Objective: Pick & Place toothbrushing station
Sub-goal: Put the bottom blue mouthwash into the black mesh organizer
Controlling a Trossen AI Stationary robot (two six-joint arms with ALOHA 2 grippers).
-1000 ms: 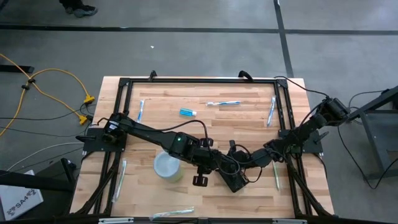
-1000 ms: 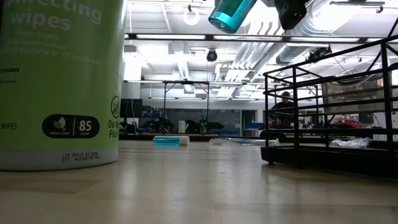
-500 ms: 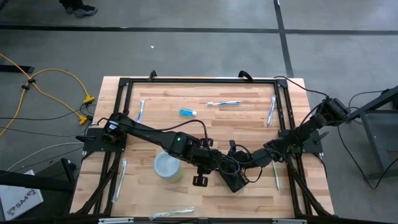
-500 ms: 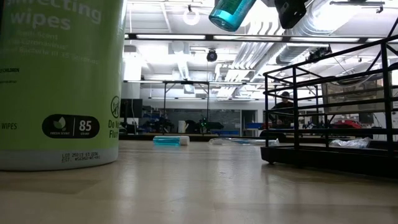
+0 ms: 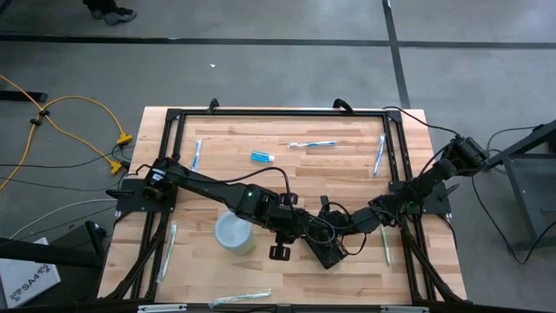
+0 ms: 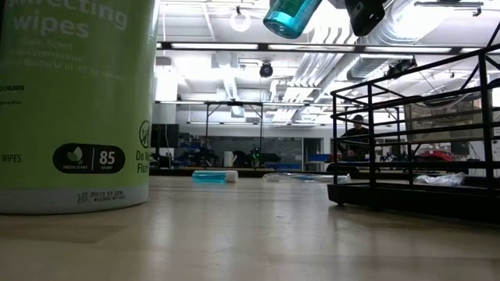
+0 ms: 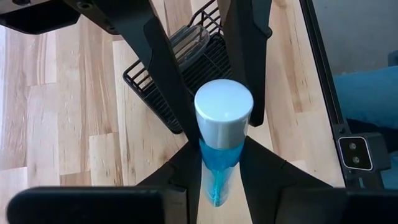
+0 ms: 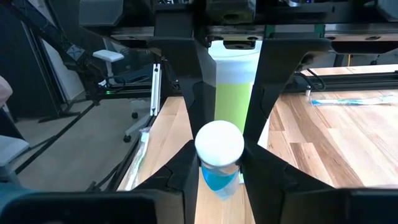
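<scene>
The toothbrushing station (image 5: 325, 253) sits on the wooden table (image 5: 347, 183) near the middle of its front half, a small black block in the high view. The left wrist view shows it as a dark holder with ribbed, wire-like sides, resting flat on the boards. We see nothing gripping it.

Just above it the two arms meet. The left gripper (image 7: 217, 169) and the right gripper (image 8: 221, 169) both have their fingers around one blue tube (image 7: 216, 163) with a white cap (image 7: 224, 111). In each wrist view that arm's own fingers press in on the blue body, and the other arm's fingers come in from the far side and flank the cap. We read both grippers as partly closed and clamped on this one tube, which hangs clear of the table. In the low view the tube shows at the top edge, tilted, beside a dark piece of a gripper; we cannot tell which arm that piece belongs to.

Beside the left arm, towards the table's left front, stands a green canister of wipes (image 5: 233, 233), upright with a pale lid. It fills the near left of the low view.

Farther back a second small blue tube (image 5: 261, 156) lies flat on the boards. Near it lie three toothbrushes: one (image 5: 311, 144) across the back middle, one (image 5: 379, 156) by the right rail and one (image 5: 196, 153) by the left rail. A black metal frame (image 5: 278, 111) runs round the table.
</scene>
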